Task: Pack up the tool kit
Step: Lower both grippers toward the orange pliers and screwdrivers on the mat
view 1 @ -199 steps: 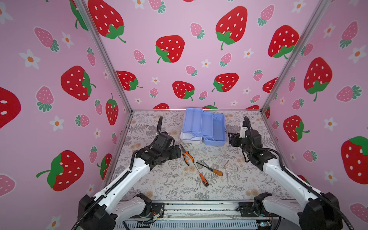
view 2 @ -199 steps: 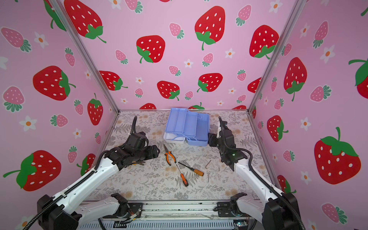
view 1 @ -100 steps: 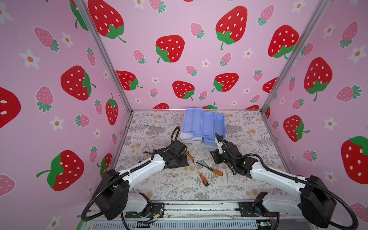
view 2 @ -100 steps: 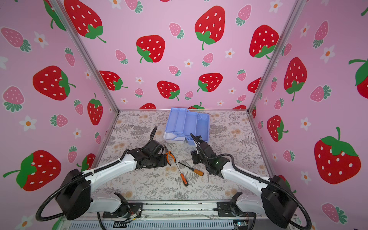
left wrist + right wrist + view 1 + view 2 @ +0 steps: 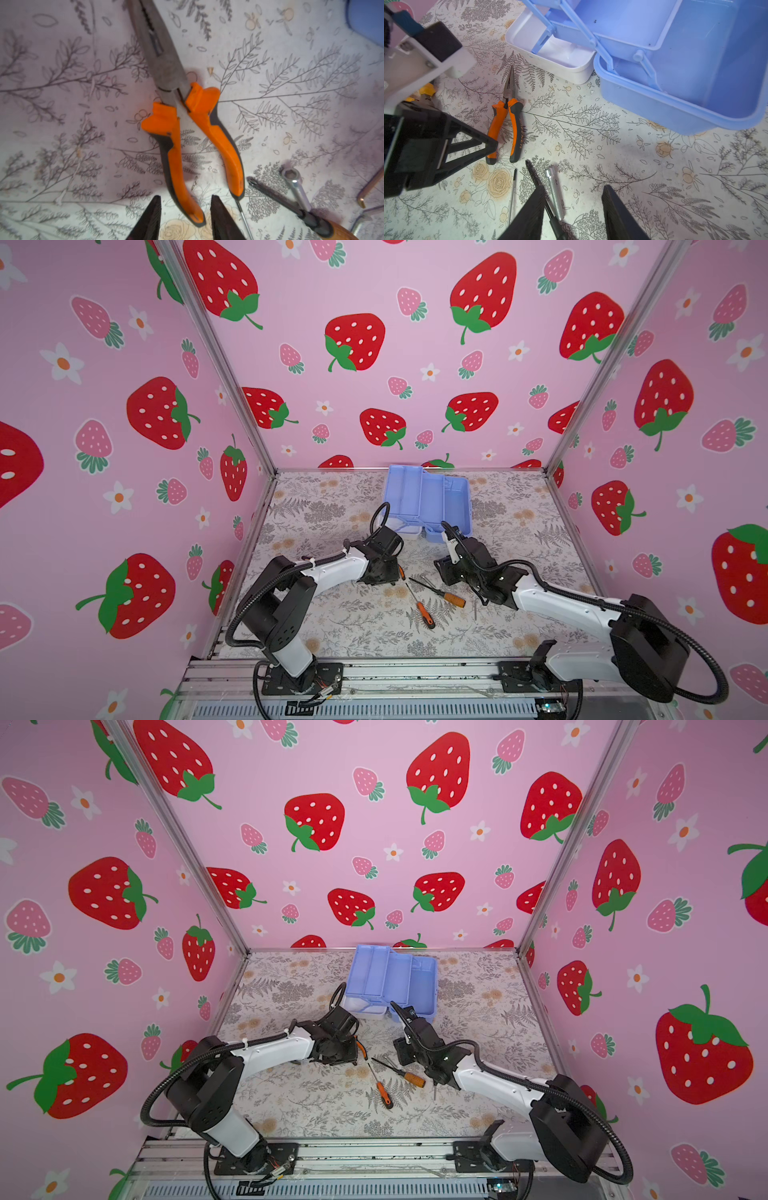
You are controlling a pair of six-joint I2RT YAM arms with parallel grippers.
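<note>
The left gripper [image 5: 185, 216] hangs low over the pliers [image 5: 172, 149], jaws half apart and straddling the tip of one orange handle (no squeeze shows, so nothing is held); the pliers lie flat, long axis slanting away from the gripper, nose toward the tool kit [image 5: 426, 497]; the kit stands open at the back of the table [image 5: 332, 506], just beyond that nose; the right gripper [image 5: 574, 197], jaws also half apart and empty, hovers over a screwdriver [image 5: 532, 170] and a silver wrench [image 5: 554, 191]; the left arm is nearer the pliers, so carrying them back looks like its job.
</note>
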